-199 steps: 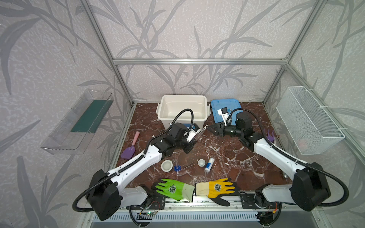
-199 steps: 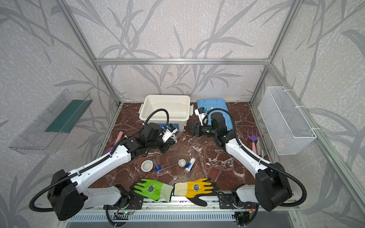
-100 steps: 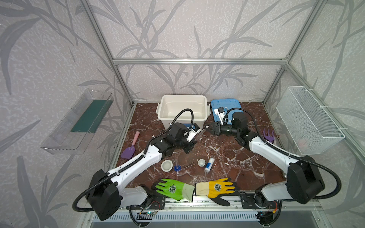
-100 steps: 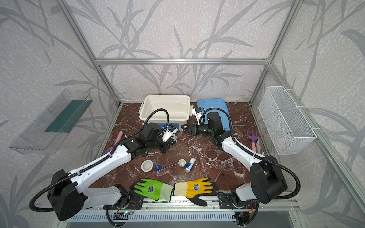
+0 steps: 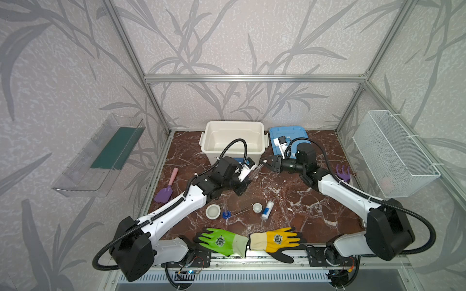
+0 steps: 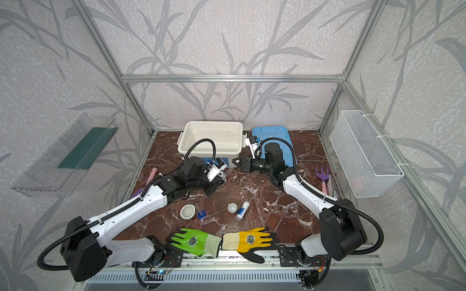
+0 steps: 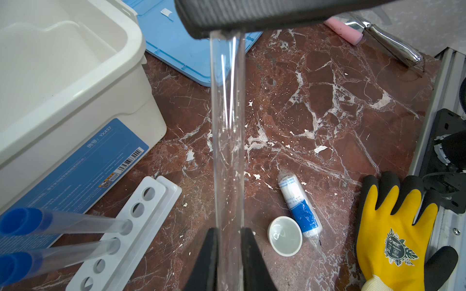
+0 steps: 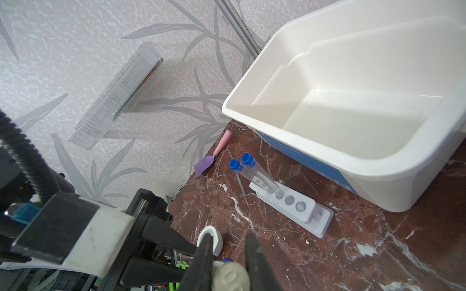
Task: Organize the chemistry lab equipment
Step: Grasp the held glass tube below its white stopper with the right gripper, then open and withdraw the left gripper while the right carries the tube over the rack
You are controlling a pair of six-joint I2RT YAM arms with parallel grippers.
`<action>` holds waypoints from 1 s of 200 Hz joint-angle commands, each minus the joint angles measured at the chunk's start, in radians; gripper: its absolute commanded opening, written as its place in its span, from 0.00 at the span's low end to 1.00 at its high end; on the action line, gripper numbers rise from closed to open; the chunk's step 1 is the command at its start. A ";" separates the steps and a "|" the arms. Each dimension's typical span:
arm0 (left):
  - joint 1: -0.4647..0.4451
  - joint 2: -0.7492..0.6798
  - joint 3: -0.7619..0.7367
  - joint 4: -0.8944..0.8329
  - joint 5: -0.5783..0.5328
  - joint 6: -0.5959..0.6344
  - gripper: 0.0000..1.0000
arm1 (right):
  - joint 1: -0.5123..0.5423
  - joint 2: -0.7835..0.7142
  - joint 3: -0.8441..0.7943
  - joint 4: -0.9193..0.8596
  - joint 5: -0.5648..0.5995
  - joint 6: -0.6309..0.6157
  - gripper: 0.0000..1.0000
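Left gripper [image 7: 230, 234] is clamped on a clear test tube [image 7: 228, 126], held off the bench [image 7: 315, 100] near its back middle. Looks like a handoff: right gripper [image 8: 229, 238] fingers sit snug on the capped end. The rack [image 8: 310, 214] hugs the bin [image 8: 378, 181] wall, so the free room is toward the front edge and to the right.
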 commanded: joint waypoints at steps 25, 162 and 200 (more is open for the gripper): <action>0.001 -0.010 -0.008 0.002 0.011 0.009 0.15 | 0.005 -0.010 0.008 0.061 0.006 0.034 0.14; 0.027 -0.089 -0.018 0.036 -0.038 -0.022 0.62 | 0.093 -0.020 0.192 -0.276 0.276 -0.271 0.13; 0.093 -0.159 -0.019 0.059 -0.019 -0.056 0.64 | 0.150 0.023 0.276 -0.333 0.377 -0.362 0.13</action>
